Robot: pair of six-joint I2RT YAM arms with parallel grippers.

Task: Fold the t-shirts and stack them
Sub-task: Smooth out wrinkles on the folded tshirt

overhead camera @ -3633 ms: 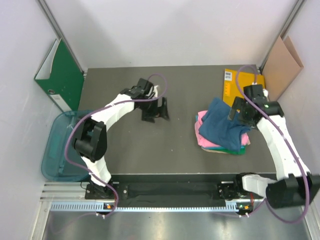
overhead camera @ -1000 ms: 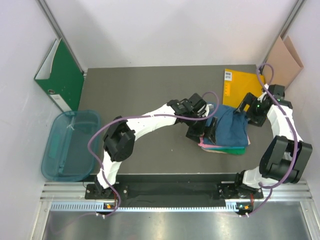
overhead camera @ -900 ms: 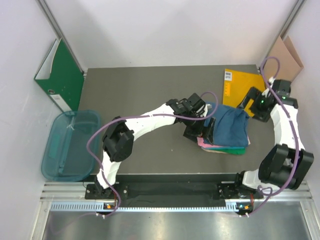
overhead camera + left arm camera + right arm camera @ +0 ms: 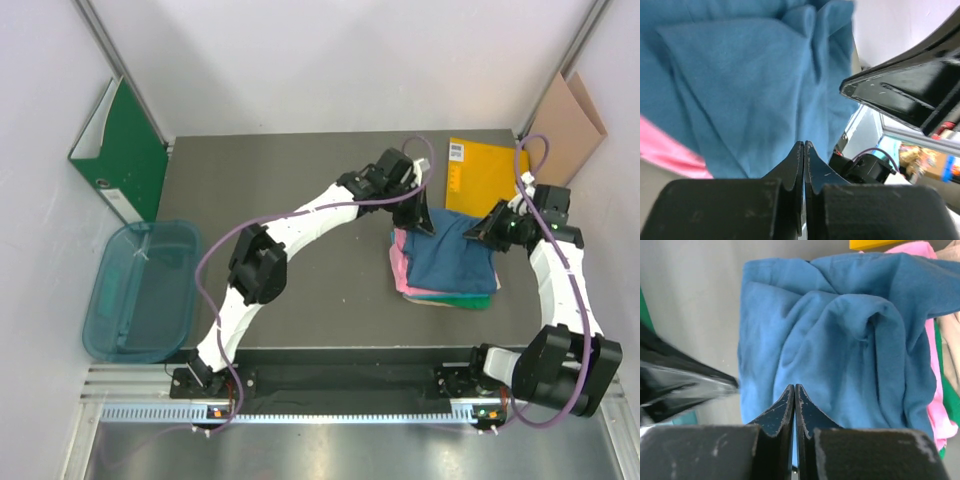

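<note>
Shirts sit in 1 stack (image 4: 445,268) on the right half of the table (image 4: 300,180). The blue shirt (image 4: 452,255) is on top and pretty rumpled, with folds bunched up toward its far side, so it's no tidy rectangle. The pink shirt (image 4: 398,258) pokes out along the left edge under it, and the green shirt (image 4: 478,300) shows as a strip at the near right corner, at the bottom.

Left gripper (image 4: 803,144) is over the far left corner of the stack, fingers clenched flat together with nothing between them. Right gripper (image 4: 794,386) is at the far right corner, also clamped tight and holding nothing. Can't tell if either 1 actually touches the cloth.

A yellow pad (image 4: 480,172) lies just beyond the stack. The green binder (image 4: 120,150) leans on the left wall, cardboard (image 4: 565,125) stands in the far right corner, and a teal bin (image 4: 105,300) hangs off the table's left edge.
</note>
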